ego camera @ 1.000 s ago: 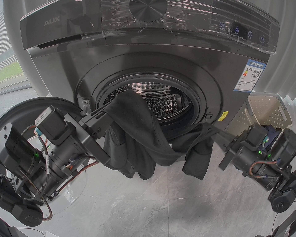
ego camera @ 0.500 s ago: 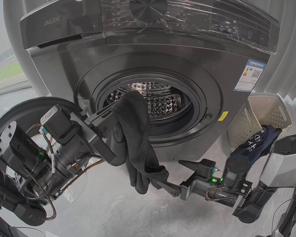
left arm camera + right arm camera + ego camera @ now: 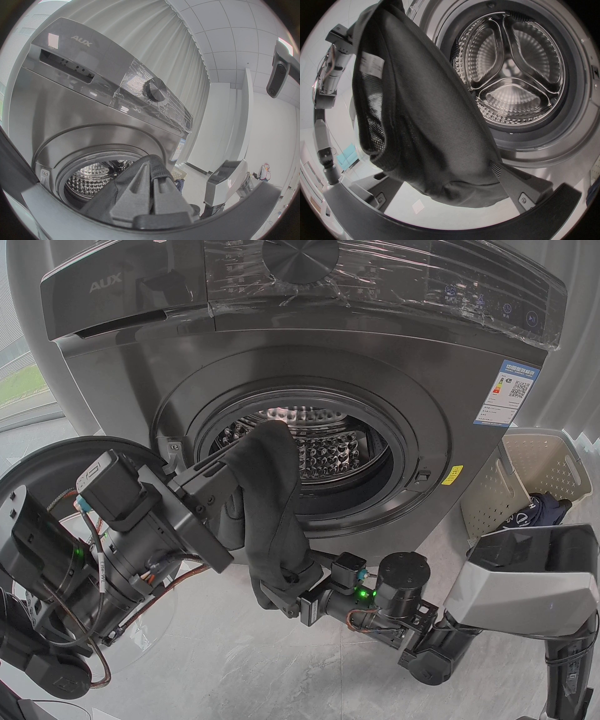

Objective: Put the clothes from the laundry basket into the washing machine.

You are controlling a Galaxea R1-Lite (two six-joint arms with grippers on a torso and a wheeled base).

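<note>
Two grippers, one black garment (image 3: 272, 490), before the washing machine (image 3: 375, 359) with its drum (image 3: 331, 449) open: we see the left gripper (image 3: 152, 175) clamped on its top (fingers together), the right gripper (image 3: 284, 593) spread wide around its lower part.

- The garment (image 3: 272, 502) hangs before the washing machine (image 3: 300, 359), from the left gripper (image 3: 153, 182).
- The right gripper (image 3: 282, 597) sits open around its lower part.
- The laundry basket (image 3: 553, 455) stands right of the washing machine.

Left end effector (image 3: 152, 178) pinched shut, raised; right end effector (image 3: 279, 597) spread, lower.
</note>
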